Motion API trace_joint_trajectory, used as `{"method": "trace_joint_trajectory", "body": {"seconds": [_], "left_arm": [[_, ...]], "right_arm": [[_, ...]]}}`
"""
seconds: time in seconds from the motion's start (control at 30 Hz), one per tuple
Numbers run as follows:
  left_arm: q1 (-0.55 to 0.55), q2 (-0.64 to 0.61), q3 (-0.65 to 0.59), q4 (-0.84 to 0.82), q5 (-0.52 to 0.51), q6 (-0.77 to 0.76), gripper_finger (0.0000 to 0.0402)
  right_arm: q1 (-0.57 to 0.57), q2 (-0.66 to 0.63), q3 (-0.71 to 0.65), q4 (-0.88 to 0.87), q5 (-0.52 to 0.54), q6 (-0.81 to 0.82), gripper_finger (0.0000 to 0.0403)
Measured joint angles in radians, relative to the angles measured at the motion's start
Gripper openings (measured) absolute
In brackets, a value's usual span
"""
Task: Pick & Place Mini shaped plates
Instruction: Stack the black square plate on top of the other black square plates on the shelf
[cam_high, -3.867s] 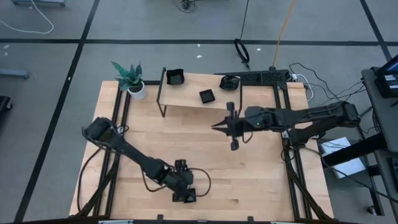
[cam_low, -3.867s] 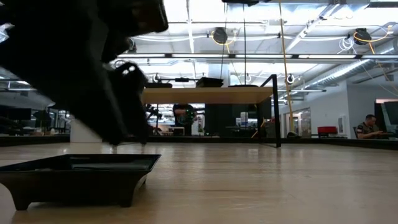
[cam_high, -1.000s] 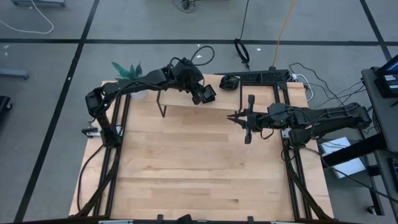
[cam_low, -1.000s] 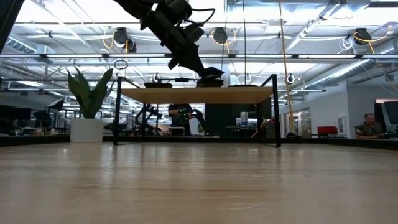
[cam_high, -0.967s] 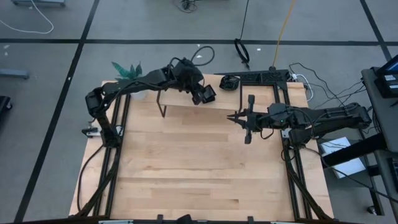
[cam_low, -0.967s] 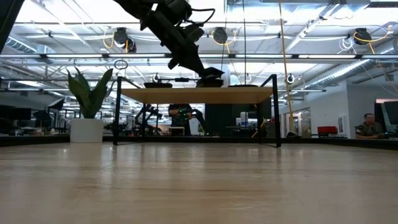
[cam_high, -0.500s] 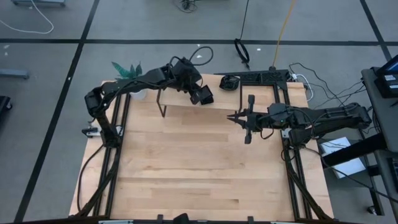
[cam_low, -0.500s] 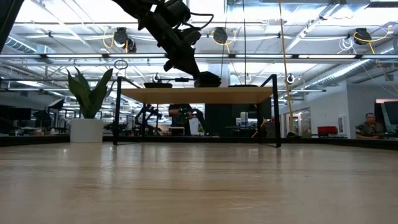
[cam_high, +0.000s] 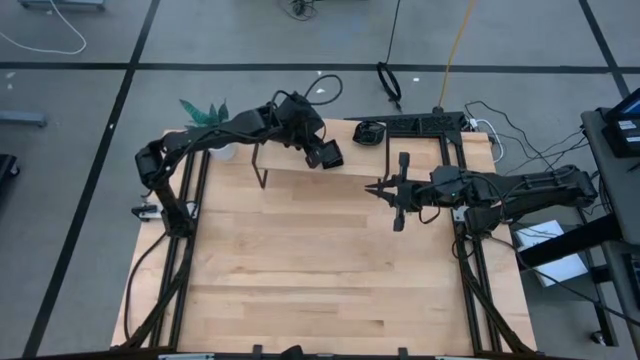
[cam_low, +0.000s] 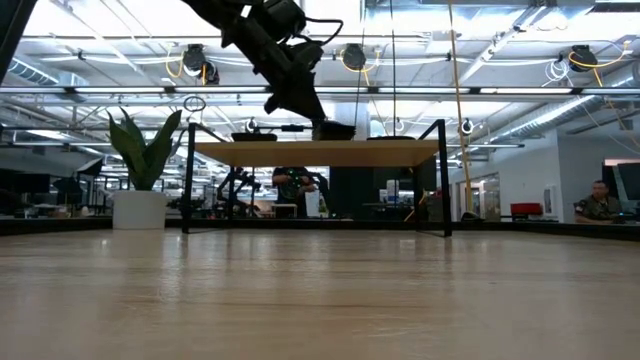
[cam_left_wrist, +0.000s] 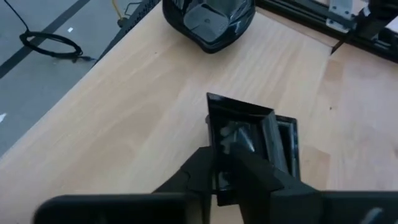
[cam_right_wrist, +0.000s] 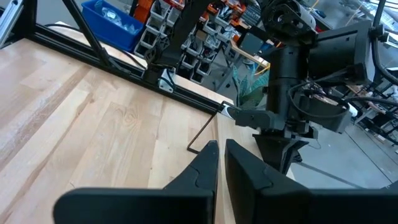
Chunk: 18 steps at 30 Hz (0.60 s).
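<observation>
a light wooden table (cam_high: 300, 270) is seen, with a raised wooden shelf (cam_high: 300, 140) at its far edge. beside the shelf, a potted plant (cam_high: 205, 125) is set.

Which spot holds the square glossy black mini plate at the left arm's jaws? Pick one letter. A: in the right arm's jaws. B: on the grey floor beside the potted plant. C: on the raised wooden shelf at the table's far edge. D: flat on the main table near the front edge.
C: the square glossy black mini plate sits on the raised wooden shelf, with the left gripper at its rim.
</observation>
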Motion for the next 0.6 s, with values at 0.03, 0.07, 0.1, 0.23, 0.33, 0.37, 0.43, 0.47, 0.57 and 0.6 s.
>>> {"method": "trace_joint_trajectory", "body": {"seconds": [0.03,0.07,0.1,0.23,0.33,0.37,0.43,0.47,0.57,0.6], "left_arm": [[-0.001,-0.003,0.000,0.000,0.000,0.000,0.0065],[-0.002,-0.008,0.000,0.000,0.000,0.000,0.0077],[-0.002,-0.013,0.000,-0.001,-0.003,0.000,0.0090],[-0.012,-0.035,0.000,0.001,-0.076,0.035,0.0142],[-0.027,-0.049,0.000,0.021,-0.192,0.079,0.0173],[-0.033,-0.051,0.000,0.039,-0.224,0.086,0.0182],[-0.047,-0.051,0.000,0.058,-0.242,0.090,0.0195],[-0.053,-0.050,0.000,0.055,-0.240,0.094,0.0201],[-0.077,-0.035,0.001,0.038,-0.228,0.134,0.0208],[-0.083,-0.029,0.001,0.025,-0.228,0.140,0.0208]], "right_arm": [[0.000,0.000,0.000,0.000,0.000,0.000,0.0020],[0.000,0.000,0.000,0.000,0.000,0.000,0.0020],[0.000,0.000,0.000,0.000,0.001,0.000,0.0020],[0.000,0.000,0.000,0.000,0.002,0.000,0.0020],[0.000,0.000,0.000,0.000,0.002,0.000,0.0020],[0.000,0.000,0.000,0.000,0.002,0.000,0.0020],[0.000,0.000,0.000,0.000,0.003,0.000,0.0020],[0.000,0.000,0.000,0.000,0.003,0.000,0.0020],[0.000,0.000,0.000,0.000,0.003,0.000,0.0020],[0.000,0.000,0.000,0.000,0.003,0.000,0.0020]]}}
